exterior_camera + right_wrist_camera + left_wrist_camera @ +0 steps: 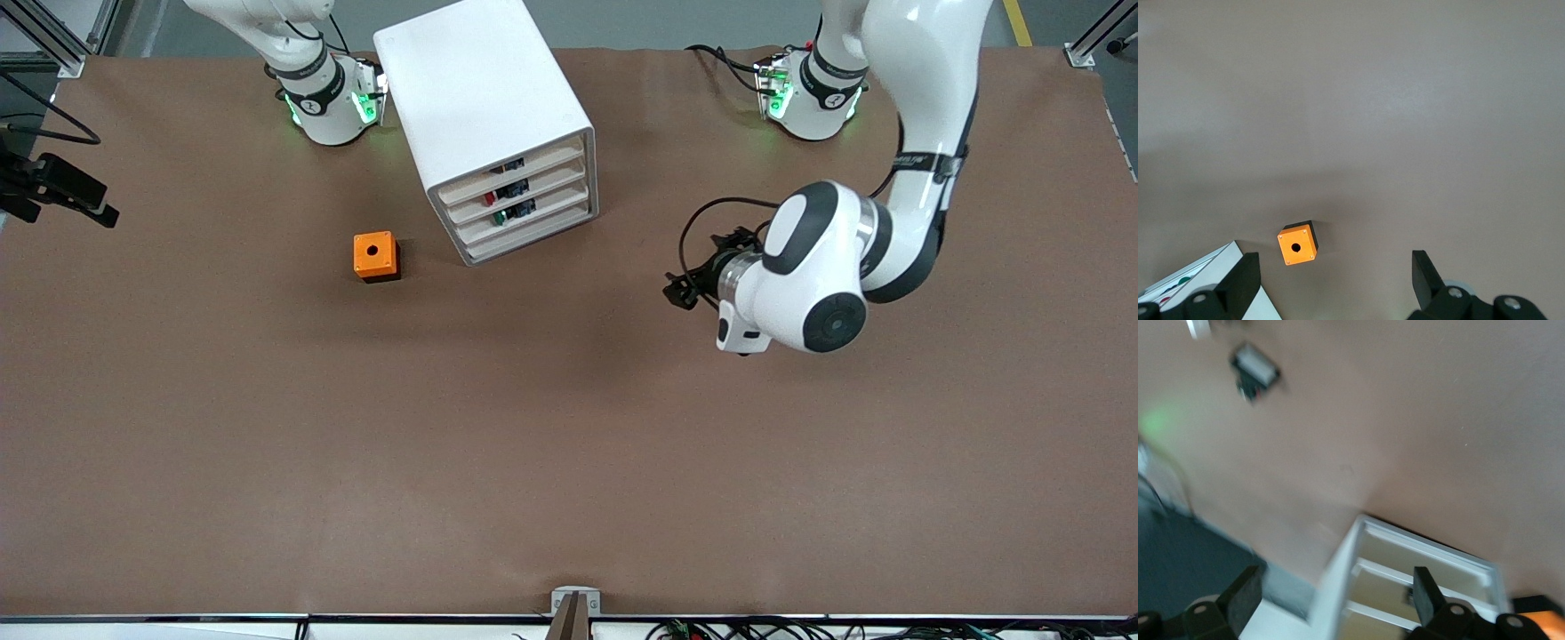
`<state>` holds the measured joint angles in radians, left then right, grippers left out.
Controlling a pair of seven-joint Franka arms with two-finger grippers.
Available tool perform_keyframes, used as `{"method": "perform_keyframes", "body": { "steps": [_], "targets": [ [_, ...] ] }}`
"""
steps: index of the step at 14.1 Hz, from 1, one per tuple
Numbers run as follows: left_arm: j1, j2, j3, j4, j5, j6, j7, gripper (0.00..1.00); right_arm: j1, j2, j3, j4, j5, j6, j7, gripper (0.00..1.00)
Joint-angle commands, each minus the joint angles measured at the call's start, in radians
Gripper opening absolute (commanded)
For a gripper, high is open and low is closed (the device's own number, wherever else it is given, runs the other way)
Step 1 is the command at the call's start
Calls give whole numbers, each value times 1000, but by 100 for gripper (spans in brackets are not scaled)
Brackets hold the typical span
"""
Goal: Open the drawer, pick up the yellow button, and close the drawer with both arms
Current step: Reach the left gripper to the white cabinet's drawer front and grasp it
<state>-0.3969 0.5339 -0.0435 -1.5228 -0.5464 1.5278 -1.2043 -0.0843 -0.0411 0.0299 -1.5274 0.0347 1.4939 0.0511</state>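
Brown table, cabinet drawer apparently shut, slot front facing camera, left hand beside it, right hand above, both spread.

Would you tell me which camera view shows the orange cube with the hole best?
The right wrist view: the orange cube sits whole, its hole facing the camera. The front view shows it whole too, beside the cabinet. The left wrist view catches only an orange sliver at its edge.

Two glossy white arms with rounded shells, black joint bands and looping black cables rise from bases glowing green, ending in black two-finger grippers.
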Motion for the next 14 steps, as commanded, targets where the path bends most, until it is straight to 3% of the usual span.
{"method": "perform_keyframes", "body": {
  "steps": [1, 7, 14],
  "targets": [
    [18, 113, -48, 84, -133, -23, -255, 100, -14, 10, 10, 21, -9, -12, -10, 100],
    [24, 276, -156, 133, -306, -52, -734, 100, -15, 12, 10, 21, -9, -12, -10, 100],
    [13, 336, -245, 131, -447, -153, -986, 100, -15, 13, 10, 21, -9, -12, -10, 100]
  ]
}}
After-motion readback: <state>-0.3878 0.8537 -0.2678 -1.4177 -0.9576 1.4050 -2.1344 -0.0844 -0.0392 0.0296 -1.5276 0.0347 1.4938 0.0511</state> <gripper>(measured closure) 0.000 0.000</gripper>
